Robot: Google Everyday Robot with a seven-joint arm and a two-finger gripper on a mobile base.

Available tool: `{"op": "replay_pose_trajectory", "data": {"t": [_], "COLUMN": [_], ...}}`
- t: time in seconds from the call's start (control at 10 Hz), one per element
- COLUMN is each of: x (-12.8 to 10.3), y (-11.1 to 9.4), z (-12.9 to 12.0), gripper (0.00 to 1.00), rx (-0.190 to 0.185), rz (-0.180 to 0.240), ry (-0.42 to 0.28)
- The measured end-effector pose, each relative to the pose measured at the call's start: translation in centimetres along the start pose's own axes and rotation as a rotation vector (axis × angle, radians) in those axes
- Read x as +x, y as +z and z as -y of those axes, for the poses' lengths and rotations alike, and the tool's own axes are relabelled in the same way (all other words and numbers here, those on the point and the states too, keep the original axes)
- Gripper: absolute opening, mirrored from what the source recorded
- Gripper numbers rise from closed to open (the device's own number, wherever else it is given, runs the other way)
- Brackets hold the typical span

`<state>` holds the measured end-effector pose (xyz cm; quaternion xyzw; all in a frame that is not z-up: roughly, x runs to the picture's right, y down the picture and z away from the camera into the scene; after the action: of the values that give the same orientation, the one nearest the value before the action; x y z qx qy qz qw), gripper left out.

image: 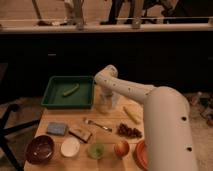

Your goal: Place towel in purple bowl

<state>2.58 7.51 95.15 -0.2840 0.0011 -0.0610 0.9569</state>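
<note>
Notes claw [103, 94] spread wide, no grip evident, at rear of counter [102, 136] beside green tray [50, 93]. Locates towel [111, 104], apparently the pale heap just beneath; outline unclear. Judges it light, limp, unbreakable. Advises pinching a raised fold near centre. Places purple bowl [40, 149] at front-left corner, well apart.

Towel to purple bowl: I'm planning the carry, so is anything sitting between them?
Yes: the towel lies well beyond the purple bowl, with the sponge, wooden block and fork between them. The gripper hangs beside the green tray.
</note>
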Motion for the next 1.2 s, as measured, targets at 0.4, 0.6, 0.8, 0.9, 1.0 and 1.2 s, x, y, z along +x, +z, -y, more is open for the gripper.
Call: {"op": "replay_pose_trajectory", "data": {"t": [0.4,0.6,0.8,0.9,1.0,1.2], "x": [0.4,0.6,0.7,0.7,0.7,0.8], "y": [1.1,1.7,2.3,2.5,2.6,2.8], "z": [0.2,0.2,0.1,0.1,0.0,-0.1], "gripper": [0.8,0.8,0.8,0.8,0.8,0.64], "rx": [-0.034,-0.055,-0.079,-0.085,-0.091,-0.097], "rz": [-0.015,-0.018,-0.021,-0.023,-0.024,-0.023], "ry": [0.0,0.002,-0.002,-0.004,-0.006,-0.014]}}
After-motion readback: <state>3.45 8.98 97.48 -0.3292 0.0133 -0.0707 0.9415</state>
